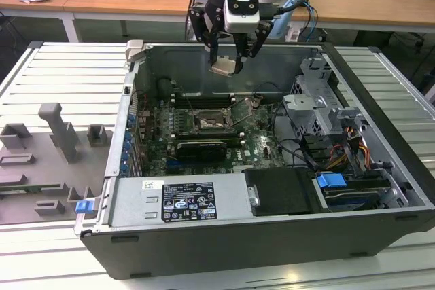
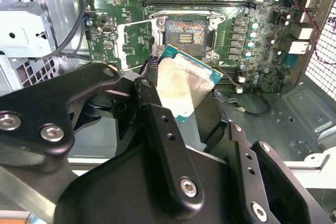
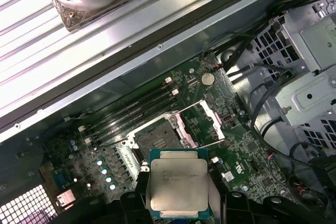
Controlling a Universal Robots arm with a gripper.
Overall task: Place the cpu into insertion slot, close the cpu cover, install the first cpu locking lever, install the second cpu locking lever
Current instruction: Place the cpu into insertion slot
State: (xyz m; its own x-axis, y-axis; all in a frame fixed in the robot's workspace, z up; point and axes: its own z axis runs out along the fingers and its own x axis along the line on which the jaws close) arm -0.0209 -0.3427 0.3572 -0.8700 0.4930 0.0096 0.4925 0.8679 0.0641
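Exterior view: where's the gripper (image 1: 231, 61)? —A

Hangs over the open computer case (image 1: 204, 239), above the rear half of the motherboard (image 1: 262, 142) and well clear of it. It is clamped on the cpu (image 1: 224, 66), which sits tilted. —B

Wrist views agree? —A

Yes. First wrist view: cpu (image 3: 177, 190) is gripped at two opposite edges, silver face to the camera, green border showing. Second wrist view: cpu (image 2: 184, 85) is tilted between the black fingers (image 2: 157, 127), its face pale and smeared. —B

Insertion slot? —A

Uncovered. The insertion slot (image 1: 209, 123) sits mid-board, between the memory slots (image 1: 204, 94) and the expansion card (image 1: 202, 149). Both wrist views show its contact field exposed inside the silver rim (image 2: 185, 34) (image 3: 156, 138). The cpu is above it, apart, not touching. —B

Cpu cover? —A

Swung up off the slot. The cpu cover (image 1: 243, 108) stands at the slot's edge on the exterior view's right. In both wrist views it lies just beside the slot (image 2: 131, 45) (image 3: 202, 124), with green board visible through its cut-out. —B
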